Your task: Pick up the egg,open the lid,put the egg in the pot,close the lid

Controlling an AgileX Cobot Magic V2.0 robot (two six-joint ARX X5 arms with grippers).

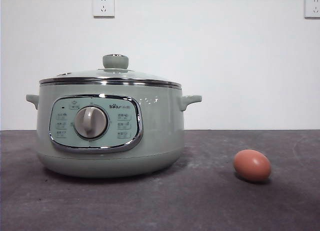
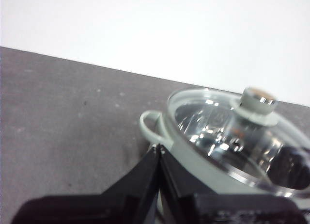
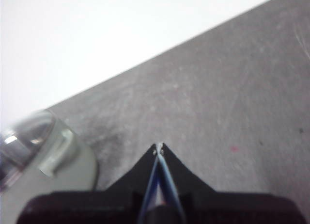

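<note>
You've got the bench (image 1: 210, 201) as a dark grey surface against a white wall (image 1: 225, 56), two sockets (image 1: 103, 5) high on it. The pot (image 1: 107, 128) sits on the bench, dial and control panel facing the front camera. The lid (image 1: 111, 76) is seated on the pot's rim, knob up. The egg (image 1: 252, 165) lies on the bench on its side, apart from the pot, on the side away from the panel's end.

Your left end effector (image 2: 160, 147) has its jaws pressed together, holding nothing, with its tips well short of the pot, the side handle and the lid farther ahead. Your right end effector (image 3: 159, 147) is likewise closed and empty, above bare bench with the pot's edge off to one side. The egg isn't in either wrist view. Neither arm shows in the front view.
</note>
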